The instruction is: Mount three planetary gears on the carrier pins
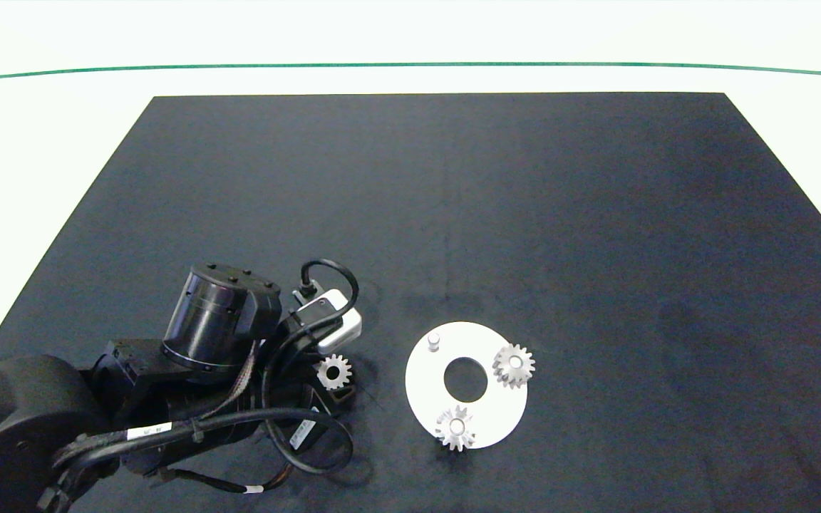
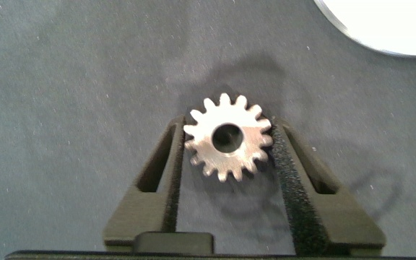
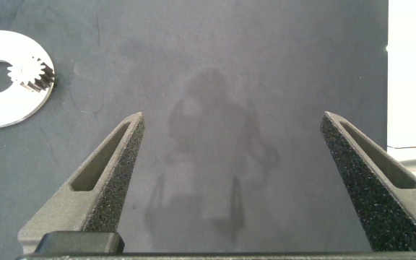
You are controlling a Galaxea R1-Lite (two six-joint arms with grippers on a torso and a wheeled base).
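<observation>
- Left pincer [image 2: 226,155] low over the dark surface [image 1: 453,214], left of the white disc [image 1: 421,392], fingers clamped on the toothed rim of a third planetary gear [image 2: 227,137], pads touching the teeth on both sides.
- Same gear seen from above [image 1: 334,371], flat, bore up, just beside the disc yet apart from it.
- Two more planetary gears seated on carrier pins: one at the disc's right edge [image 1: 514,365], one at its near edge [image 1: 455,427], whitish pin tops showing through both bores.
- One bare carrier pin [image 1: 433,341] upright at the disc's far left, nothing on it.
- Right pincer [image 3: 230,184] wide apart, holding nothing, above bare dark surface well to the right of the disc; out of the head view.
</observation>
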